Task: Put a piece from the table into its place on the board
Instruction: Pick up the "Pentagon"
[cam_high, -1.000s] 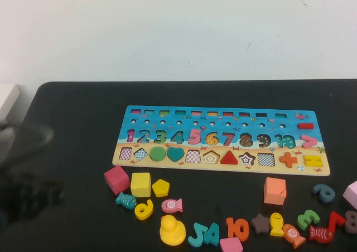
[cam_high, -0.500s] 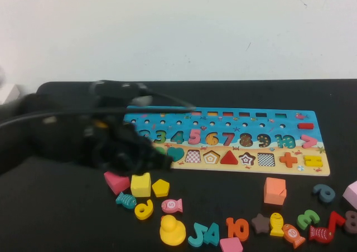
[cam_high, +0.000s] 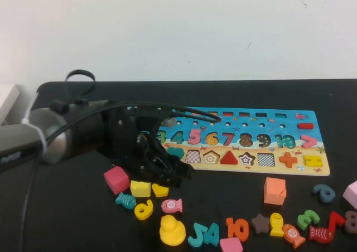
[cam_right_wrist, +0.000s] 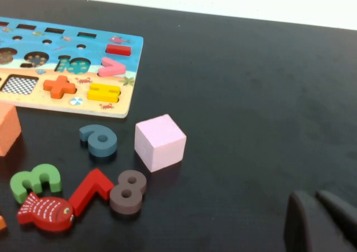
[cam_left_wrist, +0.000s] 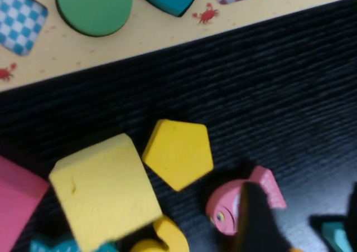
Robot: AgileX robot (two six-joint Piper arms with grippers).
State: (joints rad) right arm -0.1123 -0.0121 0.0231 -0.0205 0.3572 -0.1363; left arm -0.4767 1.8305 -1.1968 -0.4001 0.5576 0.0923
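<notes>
Piece: yellow pentagon (cam_left_wrist: 178,153) flat on the table (cam_high: 67,218), just beside the yellow cube (cam_left_wrist: 106,190), near the board (cam_high: 223,168).
Left gripper (cam_high: 162,177): over the pentagon, holding nothing; I cannot tell its opening.
Right gripper (cam_right_wrist: 321,224): parked apart, fingers together, empty.
Advice: straddle only the pentagon; keep clear of the cube.

Left arm: entered from the left side, now over the table's front-left. Left gripper (cam_high: 167,177): lowered above the small flat yellow wooden pentagon block (cam_high: 160,190).

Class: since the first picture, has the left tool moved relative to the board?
Yes. The left tool has swung from the table's left edge toward the board, and now hovers over the yellow pentagon.
</notes>
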